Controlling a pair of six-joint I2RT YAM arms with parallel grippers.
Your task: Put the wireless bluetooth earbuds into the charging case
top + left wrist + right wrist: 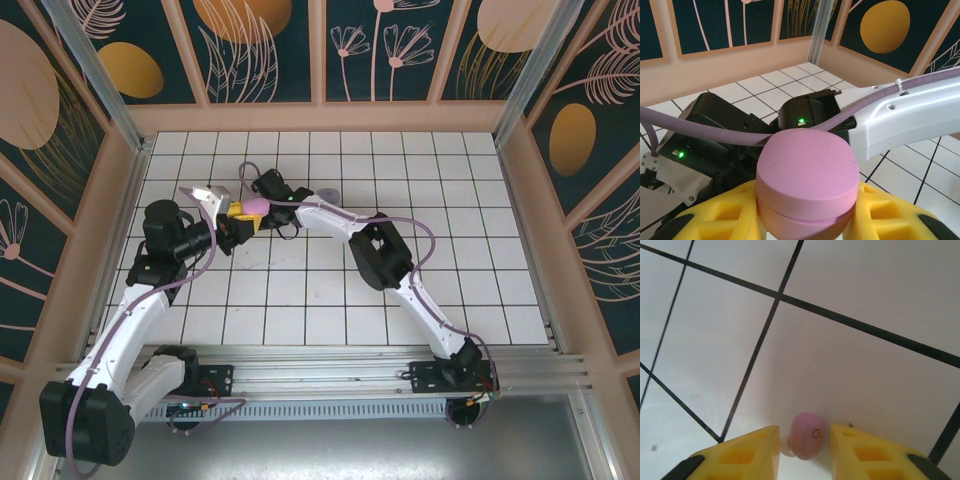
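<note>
- Earbud (807,436), pink: one tiny rounded pebble lying on the white tiled table (850,360), between the yellow fingers (742,455) of the right claw (805,440).
- Handling, judged: very light, with a hard, smooth shell. It is likely to roll or squirt out under an off-centre pinch. Best taken across its widest part, with the fingers low to the table and a gentle squeeze.
- Right claw: narrowly spread, one finger on each side of the earbud. A sliver of gap shows on both sides, so it is not plainly pinching.
- Pink case (807,180): a rounded puck with its lid seam closed, pinched at the sides by the left claw (807,217).
- Handling, judged: stiff, light and smooth. The lid looks to need opening before any earbud can go in.
- Right wrist view supplies: the earbud up close and the gaps beside it.
- Left wrist view supplies: the closed seam of the case, and the right arm (910,110) just beyond it.
- Overhead view supplies: the layout. Both claws meet over the far-left part of the table. A small lavender piece (328,193) lies to their right, too small to identify.
</note>
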